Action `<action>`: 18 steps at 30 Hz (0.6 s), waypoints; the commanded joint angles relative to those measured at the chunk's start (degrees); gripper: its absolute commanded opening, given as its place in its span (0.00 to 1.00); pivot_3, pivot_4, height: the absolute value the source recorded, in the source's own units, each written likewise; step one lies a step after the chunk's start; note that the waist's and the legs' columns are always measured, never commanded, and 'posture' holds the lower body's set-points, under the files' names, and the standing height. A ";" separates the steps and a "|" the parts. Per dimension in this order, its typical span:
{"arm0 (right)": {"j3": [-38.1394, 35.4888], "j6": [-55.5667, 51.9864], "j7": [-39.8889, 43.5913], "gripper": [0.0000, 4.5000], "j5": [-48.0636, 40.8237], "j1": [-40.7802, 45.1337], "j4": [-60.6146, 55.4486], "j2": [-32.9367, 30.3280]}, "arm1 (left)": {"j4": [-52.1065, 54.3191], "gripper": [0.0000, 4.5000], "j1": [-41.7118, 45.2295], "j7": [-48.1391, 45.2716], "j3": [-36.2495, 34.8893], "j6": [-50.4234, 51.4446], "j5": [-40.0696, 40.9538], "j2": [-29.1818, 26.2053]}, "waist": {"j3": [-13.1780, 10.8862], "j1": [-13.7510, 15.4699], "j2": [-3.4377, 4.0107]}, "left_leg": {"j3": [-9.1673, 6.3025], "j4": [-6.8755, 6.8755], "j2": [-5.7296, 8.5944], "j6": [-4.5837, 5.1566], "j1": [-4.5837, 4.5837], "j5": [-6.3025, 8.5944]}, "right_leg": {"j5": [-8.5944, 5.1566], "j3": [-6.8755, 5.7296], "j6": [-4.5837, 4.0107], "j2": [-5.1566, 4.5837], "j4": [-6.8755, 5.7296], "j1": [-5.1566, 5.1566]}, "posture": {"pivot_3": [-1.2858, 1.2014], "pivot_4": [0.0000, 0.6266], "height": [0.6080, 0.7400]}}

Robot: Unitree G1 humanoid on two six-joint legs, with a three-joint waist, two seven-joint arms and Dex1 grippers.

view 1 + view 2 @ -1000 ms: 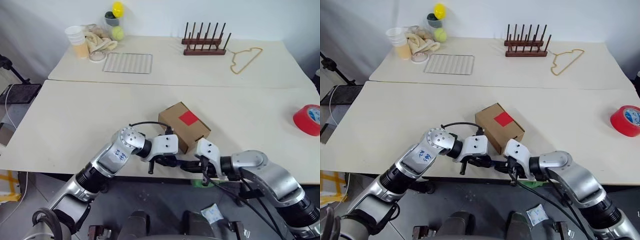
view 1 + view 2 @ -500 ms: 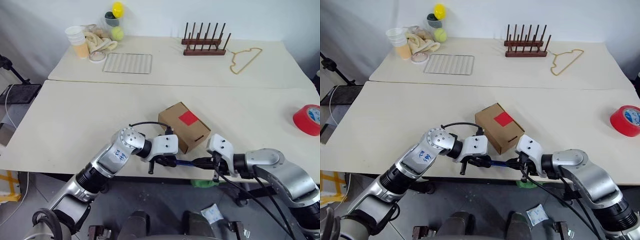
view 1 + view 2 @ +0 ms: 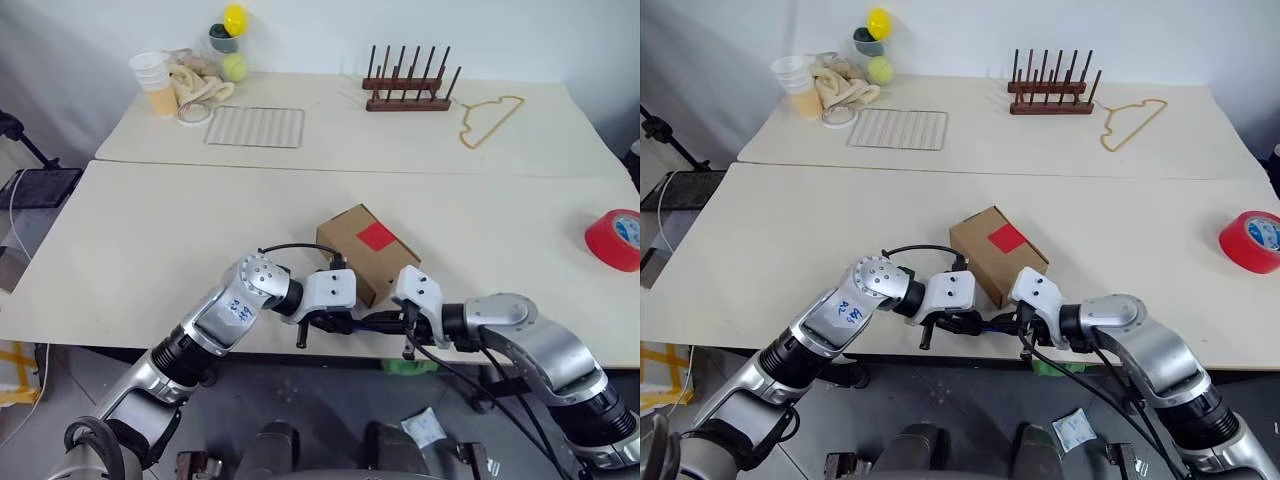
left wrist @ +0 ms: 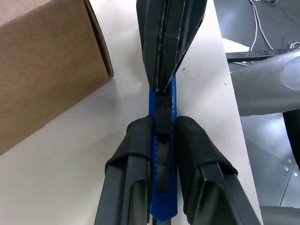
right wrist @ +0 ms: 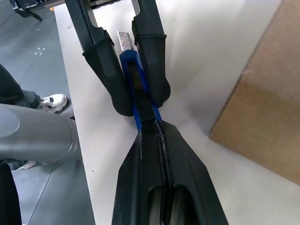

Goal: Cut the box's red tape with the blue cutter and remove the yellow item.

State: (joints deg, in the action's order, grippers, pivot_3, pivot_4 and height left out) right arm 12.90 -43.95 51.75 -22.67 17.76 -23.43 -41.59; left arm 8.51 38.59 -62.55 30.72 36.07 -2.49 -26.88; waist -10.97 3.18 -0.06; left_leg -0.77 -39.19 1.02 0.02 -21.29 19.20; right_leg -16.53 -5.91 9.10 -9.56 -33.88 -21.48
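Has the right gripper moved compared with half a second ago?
Yes. The right gripper has slid leftward along the table's front edge, closing in on the left gripper, judged against the box.

Matt brown cardboard box (image 3: 367, 252); smooth red tape (image 3: 377, 237). Glossy blue plastic cutter (image 4: 161, 154), ribbed black slider, bare metal blade tip. Matt pale table (image 3: 180, 230). Dark wooden rack (image 3: 408, 82).

Blue cutter (image 4: 162, 140) (black ribbed slider), brown box (image 3: 367, 252).

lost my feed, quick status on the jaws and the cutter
Left gripper clamped on blue cutter; right gripper shut on its end. Blade out. Box taped, nothing in the way.
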 commanded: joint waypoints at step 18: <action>-33.14 -45.30 -32.33 1.00 -65.13 7.60 -0.89 -6.78 | 3.67 0.11 -8.39 0.02 -12.13 -39.35 6.02 -4.87 | -0.03 -1.34 0.03 | -0.03 0.05 -0.11 -0.05 -0.05 0.02 | 0.01 -0.06 -0.09 -0.02 0.05 -0.06 | 0.52 0.24 1.00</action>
State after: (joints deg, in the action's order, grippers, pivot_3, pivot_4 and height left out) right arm -21.37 -90.26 24.93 -79.82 24.61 -25.76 -46.96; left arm 10.80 28.93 -63.18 19.00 -2.63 3.46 -32.16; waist -11.00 1.84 -0.03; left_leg -0.79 -39.14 0.91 -0.03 -21.34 19.22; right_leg -16.52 -5.97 9.01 -9.57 -33.83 -21.55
